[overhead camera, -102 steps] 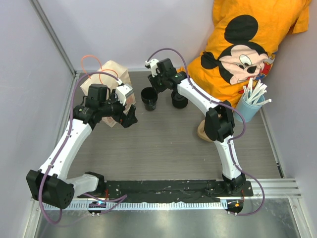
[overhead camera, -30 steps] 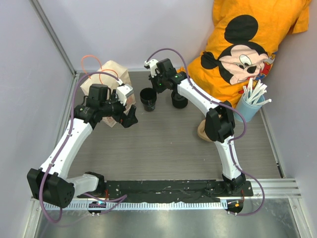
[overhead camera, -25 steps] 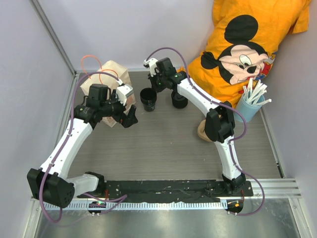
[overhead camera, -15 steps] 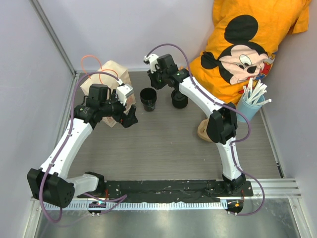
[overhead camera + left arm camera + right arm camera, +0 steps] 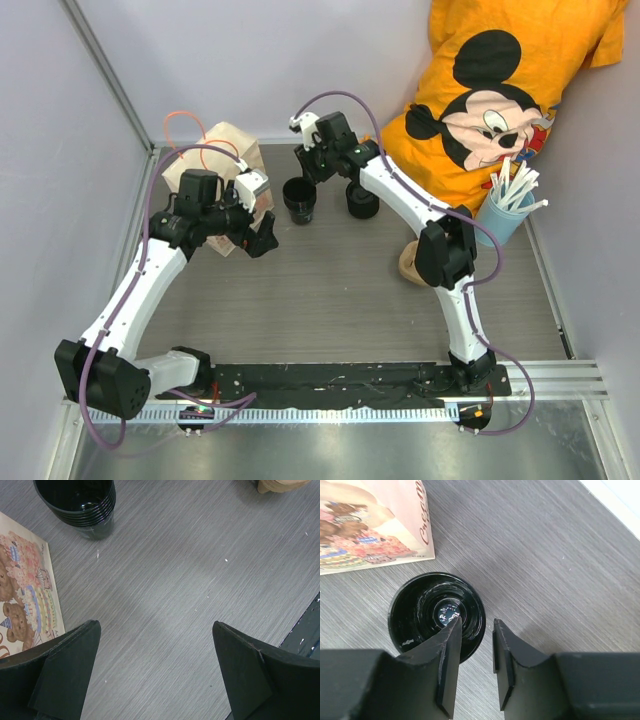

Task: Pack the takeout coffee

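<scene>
The takeout coffee, a black cup [image 5: 300,198], stands upright at the back of the table, right of the brown paper bag [image 5: 218,148]. In the right wrist view the cup [image 5: 420,612] shows its dark inside from above. My right gripper [image 5: 304,168] [image 5: 475,625] hovers over its right rim, open a little, one finger above the inside and one outside, holding nothing. My left gripper [image 5: 262,232] [image 5: 155,626] is wide open above bare table, near the bag's printed side [image 5: 25,595], with the cup [image 5: 75,502] ahead of it.
A second black piece [image 5: 362,201] stands right of the cup. A beige pulp carrier [image 5: 408,266] lies by the right arm's elbow. A light blue cup of white straws [image 5: 503,218] and an orange shirt [image 5: 500,90] are at the back right. Walls close in on the left and back.
My right gripper has stayed part open, shifting slightly back above the cup. The left arm, cup and bag have not moved.
</scene>
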Controlling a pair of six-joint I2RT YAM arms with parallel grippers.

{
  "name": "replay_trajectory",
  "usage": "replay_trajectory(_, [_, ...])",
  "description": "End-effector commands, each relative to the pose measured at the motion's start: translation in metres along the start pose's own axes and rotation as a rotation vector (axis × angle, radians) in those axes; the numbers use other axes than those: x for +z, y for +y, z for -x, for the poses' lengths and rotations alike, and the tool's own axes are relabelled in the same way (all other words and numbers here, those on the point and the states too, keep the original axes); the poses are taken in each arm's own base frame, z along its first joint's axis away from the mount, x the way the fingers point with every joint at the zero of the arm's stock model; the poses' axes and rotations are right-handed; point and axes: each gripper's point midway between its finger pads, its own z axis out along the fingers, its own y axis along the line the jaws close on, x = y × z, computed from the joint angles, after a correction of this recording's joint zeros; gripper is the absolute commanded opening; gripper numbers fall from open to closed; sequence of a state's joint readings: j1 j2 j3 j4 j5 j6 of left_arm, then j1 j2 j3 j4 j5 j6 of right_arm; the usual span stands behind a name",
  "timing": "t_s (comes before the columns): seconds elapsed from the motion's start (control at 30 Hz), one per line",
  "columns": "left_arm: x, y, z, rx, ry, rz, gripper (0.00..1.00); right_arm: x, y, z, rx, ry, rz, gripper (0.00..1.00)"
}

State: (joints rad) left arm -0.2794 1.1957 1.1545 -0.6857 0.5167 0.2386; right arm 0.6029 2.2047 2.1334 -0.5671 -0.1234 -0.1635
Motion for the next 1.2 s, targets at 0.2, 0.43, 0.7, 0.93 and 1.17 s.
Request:
replay_trajectory(0.2, [0.001,0.000,0.009,0.006,-0.035,-0.008,1.00,0.012,0.002,-0.009,-0.007,0.009,0.001,0.33])
replay_trajectory(0.43, [0.001,0.000,0.009,0.003,-0.034,-0.009,1.00,0.014,0.001,-0.011,-0.005,0.013,-0.003,0.25])
replay_trajectory(0.7, [0.001,0.000,0.009,0.006,-0.035,-0.007,1.00,0.013,0.001,-0.010,-0.007,0.010,-0.002,0.25])
replay_trajectory(0.93, [0.000,0.001,0.009,0.005,-0.034,-0.004,1.00,0.015,0.000,-0.012,-0.004,0.014,-0.004,0.28])
replay_trajectory(1.17, [0.001,0.000,0.009,0.006,-0.036,-0.007,1.00,0.016,0.001,-0.015,0.000,0.020,0.000,0.22])
